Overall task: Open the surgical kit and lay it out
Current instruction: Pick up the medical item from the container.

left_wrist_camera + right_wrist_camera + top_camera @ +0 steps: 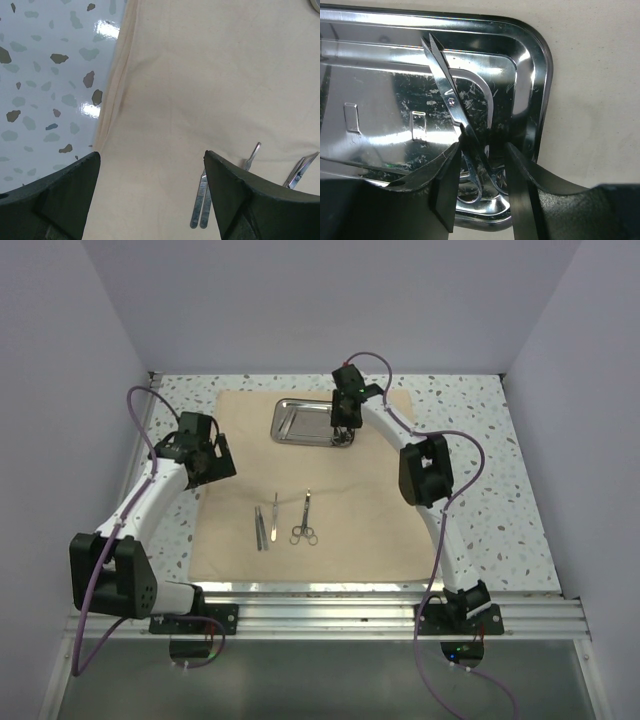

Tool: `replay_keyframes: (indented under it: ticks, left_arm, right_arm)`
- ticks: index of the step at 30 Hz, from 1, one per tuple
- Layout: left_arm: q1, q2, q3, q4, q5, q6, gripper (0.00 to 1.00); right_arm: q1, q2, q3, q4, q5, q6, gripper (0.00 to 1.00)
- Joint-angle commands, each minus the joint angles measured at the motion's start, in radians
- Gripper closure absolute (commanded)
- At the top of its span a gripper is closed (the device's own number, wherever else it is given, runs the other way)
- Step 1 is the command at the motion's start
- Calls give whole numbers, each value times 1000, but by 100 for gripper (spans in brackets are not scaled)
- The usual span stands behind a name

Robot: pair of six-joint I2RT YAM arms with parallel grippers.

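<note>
The beige cloth wrap (350,530) lies spread flat on the table. The steel tray (298,423) sits at its back edge. Two scalpel handles (260,528), tweezers (274,517) and ring-handled scissors (305,523) lie in a row mid-cloth. My right gripper (343,432) is down at the tray's right end (545,75). Its jaws (482,150) stand partly open on either side of the ring handles of a second pair of scissors (447,90) lying in the tray. My left gripper (215,465) is open and empty above the cloth's left edge (150,155), with the scalpel handles (201,200) beside its right finger.
The speckled table top (500,490) shows around the cloth and in the left wrist view (45,90). Grey walls close off the back and both sides. A metal rail (330,605) with the arm bases runs along the near edge.
</note>
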State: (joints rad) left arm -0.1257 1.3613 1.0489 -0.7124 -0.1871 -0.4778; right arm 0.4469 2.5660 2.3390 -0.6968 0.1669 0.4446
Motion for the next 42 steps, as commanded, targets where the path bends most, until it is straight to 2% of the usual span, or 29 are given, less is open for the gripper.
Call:
replay_keyframes:
  ticks: [1, 11, 13, 24, 32, 42]
  left_arm:
    - [-3, 7, 0, 50, 8, 19, 11]
    - [6, 7, -21, 73, 11, 15, 11]
    - [9, 5, -27, 76, 11, 16, 11]
    - [29, -7, -69, 105, 23, 31, 11]
    - [41, -11, -73, 113, 37, 53, 11]
    - [43, 1, -59, 129, 60, 61, 11]
  right_arm:
    - [6, -36, -9, -24, 14, -27, 56]
    - [35, 14, 16, -107, -10, -58, 56]
    - [41, 31, 26, -142, -9, -60, 60]
    - [75, 118, 89, -314, 45, -84, 100]
    - [73, 99, 155, -310, 69, -89, 100]
    - [62, -98, 197, -185, 63, -69, 100]
